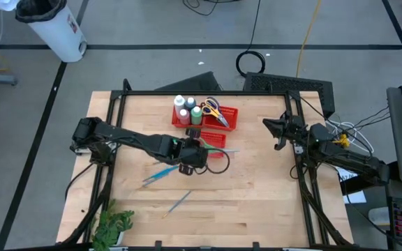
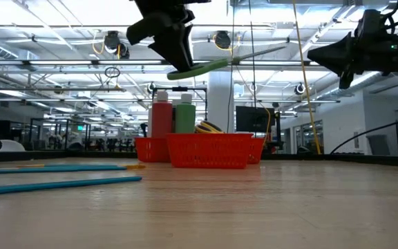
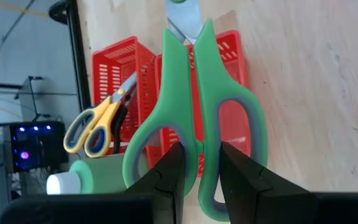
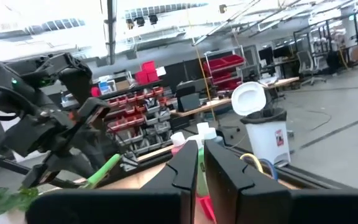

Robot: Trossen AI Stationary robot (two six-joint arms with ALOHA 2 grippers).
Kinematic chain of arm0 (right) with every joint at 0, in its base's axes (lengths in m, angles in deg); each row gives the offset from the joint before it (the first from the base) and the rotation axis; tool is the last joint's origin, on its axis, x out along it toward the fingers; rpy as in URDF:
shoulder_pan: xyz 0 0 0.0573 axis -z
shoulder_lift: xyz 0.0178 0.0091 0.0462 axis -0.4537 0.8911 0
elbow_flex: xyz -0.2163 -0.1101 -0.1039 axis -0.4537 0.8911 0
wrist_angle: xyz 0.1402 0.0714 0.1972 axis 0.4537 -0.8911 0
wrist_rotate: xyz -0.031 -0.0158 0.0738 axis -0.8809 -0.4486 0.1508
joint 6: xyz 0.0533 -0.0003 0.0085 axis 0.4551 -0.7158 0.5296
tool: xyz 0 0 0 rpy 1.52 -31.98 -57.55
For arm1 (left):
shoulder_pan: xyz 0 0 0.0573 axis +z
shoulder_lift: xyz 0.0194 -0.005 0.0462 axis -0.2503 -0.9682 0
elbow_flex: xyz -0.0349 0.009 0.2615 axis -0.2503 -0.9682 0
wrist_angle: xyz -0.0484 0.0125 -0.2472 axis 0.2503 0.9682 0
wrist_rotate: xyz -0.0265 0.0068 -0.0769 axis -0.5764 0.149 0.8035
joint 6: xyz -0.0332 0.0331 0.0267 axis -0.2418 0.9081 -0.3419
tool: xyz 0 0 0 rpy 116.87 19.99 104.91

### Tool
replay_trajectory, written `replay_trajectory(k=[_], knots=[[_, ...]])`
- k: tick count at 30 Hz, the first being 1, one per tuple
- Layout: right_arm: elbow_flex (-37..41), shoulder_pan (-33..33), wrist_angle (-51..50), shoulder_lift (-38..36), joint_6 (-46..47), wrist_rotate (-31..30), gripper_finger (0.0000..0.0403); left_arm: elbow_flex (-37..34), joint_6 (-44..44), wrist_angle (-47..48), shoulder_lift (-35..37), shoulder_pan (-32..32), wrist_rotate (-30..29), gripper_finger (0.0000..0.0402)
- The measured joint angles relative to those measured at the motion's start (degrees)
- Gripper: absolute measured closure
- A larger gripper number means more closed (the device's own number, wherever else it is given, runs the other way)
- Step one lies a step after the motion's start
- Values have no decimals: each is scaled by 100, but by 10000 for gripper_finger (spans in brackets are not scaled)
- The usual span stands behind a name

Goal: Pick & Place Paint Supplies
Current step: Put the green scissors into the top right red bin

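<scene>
Red baskets (image 1: pixel 211 118) beneath green scissors (image 3: pixel 194 118)

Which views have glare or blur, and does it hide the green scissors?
Low view: bright ceiling lights leave the left gripper dark against them, though the green scissors still show. Left wrist view: scissors sharp. Right wrist view: washed-out ceiling, soft background.

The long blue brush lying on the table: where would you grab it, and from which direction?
Probably around the middle of the blue brush, coming straight down from above. It lies flat on the bare table, slanted and apart from the red baskets, so its thin shaft is open on both sides. The fingers should straddle it crosswise. The left tool is busy holding the green scissors.
</scene>
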Motion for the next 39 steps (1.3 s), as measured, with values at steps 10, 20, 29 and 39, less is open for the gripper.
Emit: replay_trajectory(k=[10,20,29,39], knots=[[0,-2,-2,443,271,28,382,0,-160,12,0,-191,7,324],[-1,-2,306,764,386,26,365,0,-217,15,0,-361,-4,324],[-2,-333,673,974,414,189,310,0,-231,35,0,-373,-46,324],[-2,-1214,1463,1455,126,189,224,0,-324,36,0,-373,-46,324]])
